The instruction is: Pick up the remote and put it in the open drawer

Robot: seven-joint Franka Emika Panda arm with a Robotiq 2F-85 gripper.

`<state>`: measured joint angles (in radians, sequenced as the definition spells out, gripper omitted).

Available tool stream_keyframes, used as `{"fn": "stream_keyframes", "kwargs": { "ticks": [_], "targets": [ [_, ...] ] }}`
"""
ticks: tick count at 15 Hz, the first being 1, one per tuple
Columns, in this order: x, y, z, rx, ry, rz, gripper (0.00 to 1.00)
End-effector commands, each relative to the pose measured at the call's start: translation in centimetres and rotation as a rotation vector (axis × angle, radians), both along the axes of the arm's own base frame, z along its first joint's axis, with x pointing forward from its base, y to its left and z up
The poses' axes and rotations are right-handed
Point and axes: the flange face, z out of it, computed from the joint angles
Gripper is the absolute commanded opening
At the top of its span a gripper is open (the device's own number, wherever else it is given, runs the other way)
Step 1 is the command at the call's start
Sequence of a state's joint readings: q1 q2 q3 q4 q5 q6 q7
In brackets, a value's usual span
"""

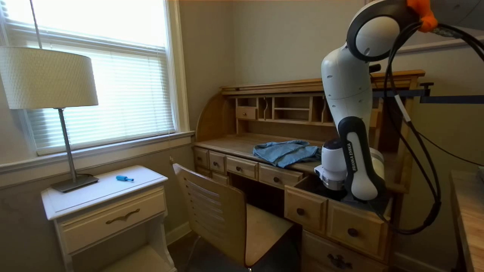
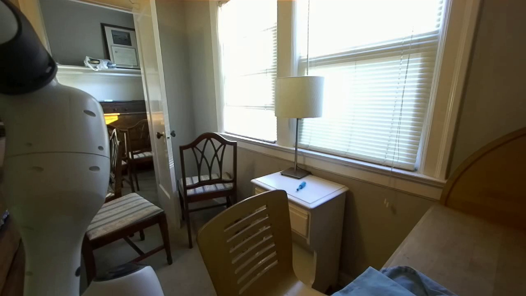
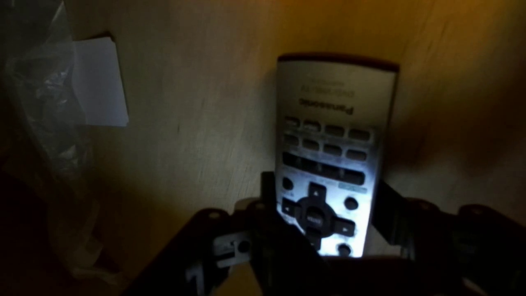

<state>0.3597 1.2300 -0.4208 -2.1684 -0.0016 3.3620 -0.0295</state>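
Observation:
The remote [image 3: 328, 115] is a silver Panasonic with dark buttons, seen in the wrist view over a light wooden surface [image 3: 197, 135] that looks like the drawer's bottom. My gripper [image 3: 324, 201] has a dark finger against each long side of the remote and looks shut on it. I cannot tell whether the remote rests on the wood or is slightly above it. In an exterior view the open drawer [image 1: 306, 211] is pulled out of the desk's right side. My hand reaches down into it, so the fingers and remote are hidden there. The gripper is out of sight in the exterior view with the chairs.
Clear plastic [image 3: 45, 90] and a white paper [image 3: 100, 82] lie left of the remote. A blue cloth [image 1: 285, 151] lies on the desktop [image 1: 234, 141] beside the arm. A chair [image 1: 215, 207] stands before the desk. A white nightstand [image 1: 140, 177] holds a lamp and a blue object [image 1: 124, 178].

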Motion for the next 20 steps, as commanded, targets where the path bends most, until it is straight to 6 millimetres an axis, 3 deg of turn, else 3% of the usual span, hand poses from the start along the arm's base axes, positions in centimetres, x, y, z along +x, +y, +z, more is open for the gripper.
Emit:
{"fn": "stream_keyframes", "kwargs": {
  "ticks": [1,3,5,13,20],
  "targets": [
    [0.1,0.6,-0.3,0.012,0.016,-0.024,0.81],
    [-0.2,0.4,0.7,0.011,0.020,-0.029,0.86],
    [-0.6,0.2,1.9,0.023,0.026,-0.022,0.99],
    [-1.7,-0.7,7.8,0.115,0.004,-0.069,1.00],
    [-1.3,-1.1,13.8,0.169,-0.096,-0.089,1.00]
  ]
}}
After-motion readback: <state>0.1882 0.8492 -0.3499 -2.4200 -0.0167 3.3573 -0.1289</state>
